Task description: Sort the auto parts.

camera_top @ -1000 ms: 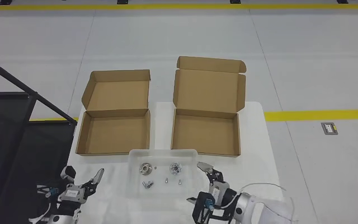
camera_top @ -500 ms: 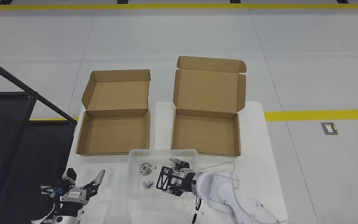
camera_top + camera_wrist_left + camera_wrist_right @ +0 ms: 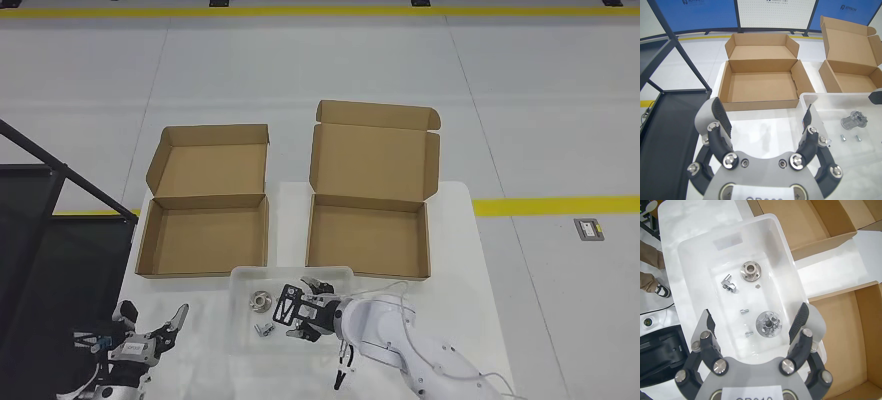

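Hovering above the clear bin (image 3: 783, 243), the right gripper (image 3: 756, 315) looks to me like it is at the very start of the sort: lined up for a first pick, with nothing lifted yet. Its jaws stand wide apart and empty, and as far as I can tell they touch neither the parts nor the bin's walls. Directly below them, near the bin's end closest to that wrist, lies the slotted disc (image 3: 769, 325), which I'd take for the target.

The other parts all lie on the bin's floor:
- two small bolts (image 3: 744, 311) just beside the disc
- a flanged hub (image 3: 750, 271) towards the bin's opposite end
- a bracket piece (image 3: 728, 284) near the hub

The next move, I'd say, calls for a straight drop until the pads flank the disc's rim. After that comes a firm close, taking care not to knock the nearest bolt.

Two cardboard boxes, the left box (image 3: 203, 237) and the right box (image 3: 368, 237), sit just beyond the bin's far edge. Both have their lids up and nothing inside.

The left gripper (image 3: 762, 108) hangs outside the bin, off its left end over bare table. It too is spread wide and carries nothing.
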Controlling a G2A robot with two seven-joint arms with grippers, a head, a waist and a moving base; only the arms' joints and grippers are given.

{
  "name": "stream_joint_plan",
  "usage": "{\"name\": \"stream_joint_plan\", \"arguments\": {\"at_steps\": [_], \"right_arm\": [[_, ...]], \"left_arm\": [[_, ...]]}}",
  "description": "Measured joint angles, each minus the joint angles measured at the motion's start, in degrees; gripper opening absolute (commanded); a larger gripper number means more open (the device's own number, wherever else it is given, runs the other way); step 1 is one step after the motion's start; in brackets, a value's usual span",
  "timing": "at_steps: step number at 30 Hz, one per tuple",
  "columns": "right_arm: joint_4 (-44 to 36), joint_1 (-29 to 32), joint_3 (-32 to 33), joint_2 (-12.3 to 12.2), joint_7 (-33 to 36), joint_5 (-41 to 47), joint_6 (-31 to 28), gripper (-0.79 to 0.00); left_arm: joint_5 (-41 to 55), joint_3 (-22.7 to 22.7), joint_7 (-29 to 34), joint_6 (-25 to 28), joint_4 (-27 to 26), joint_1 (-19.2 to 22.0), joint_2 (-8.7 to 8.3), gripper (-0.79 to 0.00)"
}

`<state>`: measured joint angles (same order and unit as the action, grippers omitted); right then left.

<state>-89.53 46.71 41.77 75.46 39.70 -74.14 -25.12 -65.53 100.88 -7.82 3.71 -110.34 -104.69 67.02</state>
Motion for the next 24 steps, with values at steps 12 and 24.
{"name": "stream_joint_plan", "arguments": {"at_steps": [12,24], "right_arm": [[4.07,-1.55,-1.76,1.71,7.05,-0.16,4.86,0.0],[14.94,-6.19,-3.77,4.46,6.08,4.13,4.66,0.0]], "left_arm": [[0.26,-0.11,0.07,-3.34,0.16,0.76,0.42,0.0],[0.26,-0.11,0.08,-3.22,0.15,0.75,0.41,0.0]]}}
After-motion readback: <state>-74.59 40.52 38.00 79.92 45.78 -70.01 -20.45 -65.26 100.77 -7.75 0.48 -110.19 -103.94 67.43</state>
